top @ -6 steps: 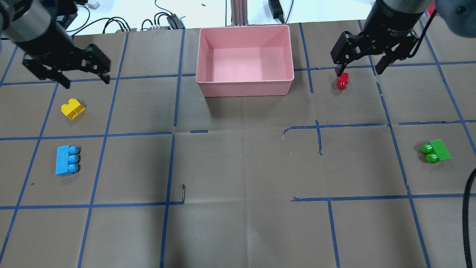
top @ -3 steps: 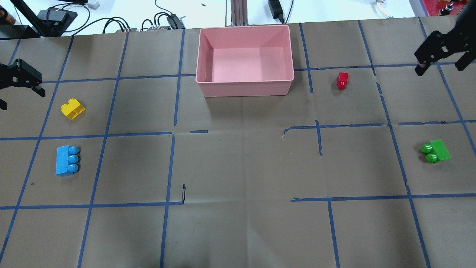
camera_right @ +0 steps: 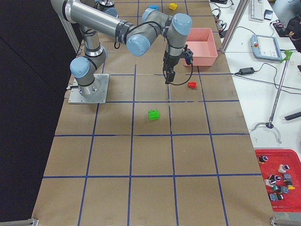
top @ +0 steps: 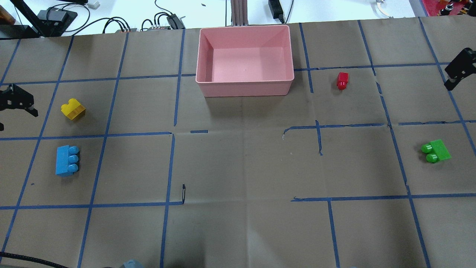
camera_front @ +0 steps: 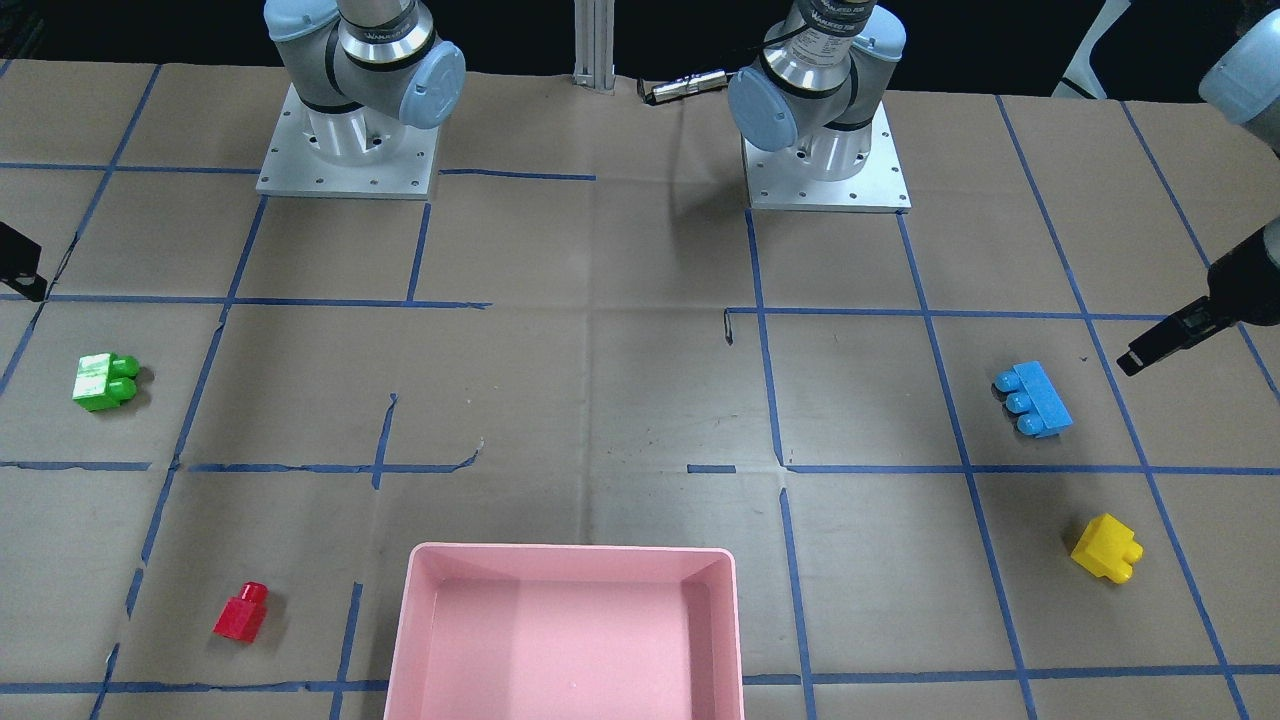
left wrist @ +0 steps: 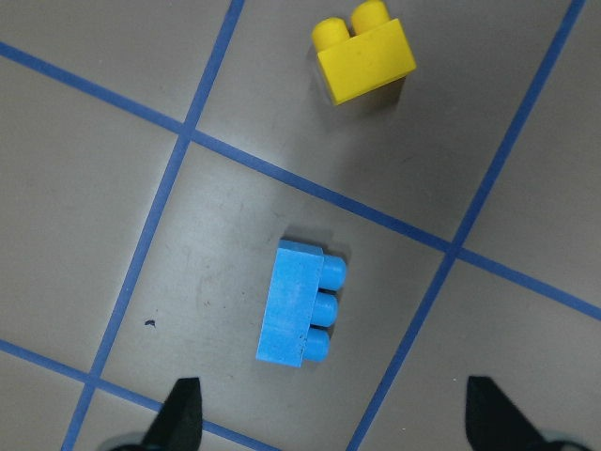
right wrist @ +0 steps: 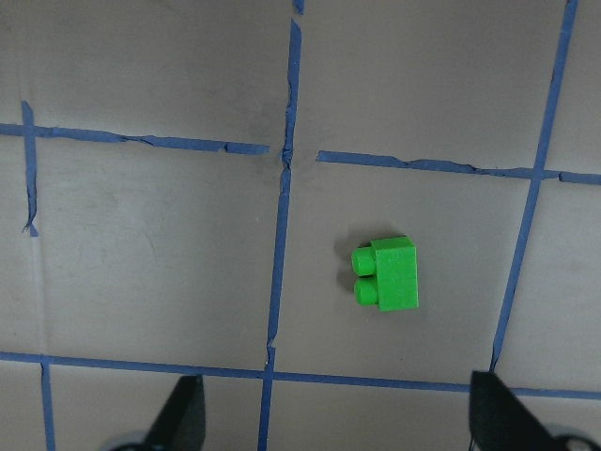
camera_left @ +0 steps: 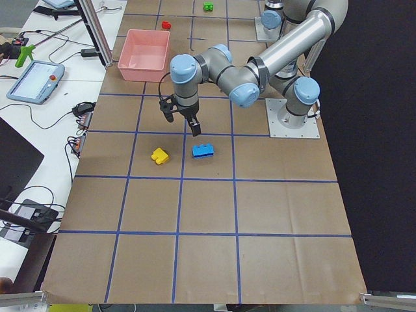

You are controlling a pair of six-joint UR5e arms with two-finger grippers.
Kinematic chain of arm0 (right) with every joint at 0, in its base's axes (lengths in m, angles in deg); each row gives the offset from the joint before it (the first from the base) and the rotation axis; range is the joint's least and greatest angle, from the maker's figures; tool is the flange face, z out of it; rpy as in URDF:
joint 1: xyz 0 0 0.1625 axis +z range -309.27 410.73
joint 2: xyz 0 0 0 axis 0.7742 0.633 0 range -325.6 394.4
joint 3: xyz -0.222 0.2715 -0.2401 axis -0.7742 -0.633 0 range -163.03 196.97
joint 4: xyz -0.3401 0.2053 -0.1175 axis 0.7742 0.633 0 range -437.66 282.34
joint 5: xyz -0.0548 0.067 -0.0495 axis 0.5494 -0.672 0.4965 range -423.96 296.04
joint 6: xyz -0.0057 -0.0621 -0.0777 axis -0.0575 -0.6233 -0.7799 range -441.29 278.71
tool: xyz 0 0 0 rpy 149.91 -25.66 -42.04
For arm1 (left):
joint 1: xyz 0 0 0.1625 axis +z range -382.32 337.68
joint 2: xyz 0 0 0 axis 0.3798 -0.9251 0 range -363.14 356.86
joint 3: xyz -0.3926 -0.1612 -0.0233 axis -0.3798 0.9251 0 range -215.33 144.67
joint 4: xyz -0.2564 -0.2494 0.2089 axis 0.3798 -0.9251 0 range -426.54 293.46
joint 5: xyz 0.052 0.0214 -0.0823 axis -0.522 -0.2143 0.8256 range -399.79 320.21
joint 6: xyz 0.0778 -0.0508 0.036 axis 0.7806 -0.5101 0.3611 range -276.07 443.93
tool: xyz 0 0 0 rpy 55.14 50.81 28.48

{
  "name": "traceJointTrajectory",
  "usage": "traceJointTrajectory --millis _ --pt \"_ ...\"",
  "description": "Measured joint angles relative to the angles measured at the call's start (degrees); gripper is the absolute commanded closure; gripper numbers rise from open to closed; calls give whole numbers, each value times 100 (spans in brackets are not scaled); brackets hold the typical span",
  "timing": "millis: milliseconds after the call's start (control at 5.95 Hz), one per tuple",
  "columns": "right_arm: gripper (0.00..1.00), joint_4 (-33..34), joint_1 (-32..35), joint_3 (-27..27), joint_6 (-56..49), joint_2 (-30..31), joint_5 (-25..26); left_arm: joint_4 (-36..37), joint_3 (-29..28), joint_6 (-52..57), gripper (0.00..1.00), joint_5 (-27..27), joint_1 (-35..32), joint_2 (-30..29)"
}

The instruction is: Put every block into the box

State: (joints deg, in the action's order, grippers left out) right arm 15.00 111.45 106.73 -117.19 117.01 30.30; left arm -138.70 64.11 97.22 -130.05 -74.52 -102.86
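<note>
The pink box (top: 245,87) stands empty at the table's far middle. The red block (top: 342,80) lies right of it. The green block (top: 436,151) lies near the right edge, and it is below my open, empty right gripper (right wrist: 336,418). One of that gripper's fingers (top: 450,83) shows at the overhead view's right edge. The yellow block (top: 73,109) and the light blue block (top: 67,160) lie at the left. My left gripper (left wrist: 333,418) is open and empty, high above the blue block (left wrist: 300,315), at the overhead view's left edge (top: 16,111).
Blue tape lines grid the brown table cover. Cables and devices (top: 163,20) and a metal post (top: 238,11) lie beyond the far edge. Both arm bases (camera_front: 345,150) (camera_front: 825,160) stand on the robot's side.
Both arms have swung outward and back toward the robot. The right gripper left the red block's spot for the right edge. The left gripper went to the left edge. No block moved.
</note>
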Motion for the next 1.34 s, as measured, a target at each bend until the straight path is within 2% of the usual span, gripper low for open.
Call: traceJointTrajectory --millis 336,504,672,1008,1344 --pt "0 1424 -412 978 -464 -295 8 1190 878 19 0 12 16 -80" --pt "0 2294 -512 1517 -707 -426 12 1468 1115 55 0 22 17 -224" --pt "0 2850 -604 1938 -956 -477 -11 1605 1198 147 0 28 17 -404" --pt "0 3140 -810 2376 -1186 -510 -49 1736 1232 307 0 54 17 -686" --pt "0 3234 -944 2560 -1387 -583 -63 1972 1266 339 0 62 4 -952"
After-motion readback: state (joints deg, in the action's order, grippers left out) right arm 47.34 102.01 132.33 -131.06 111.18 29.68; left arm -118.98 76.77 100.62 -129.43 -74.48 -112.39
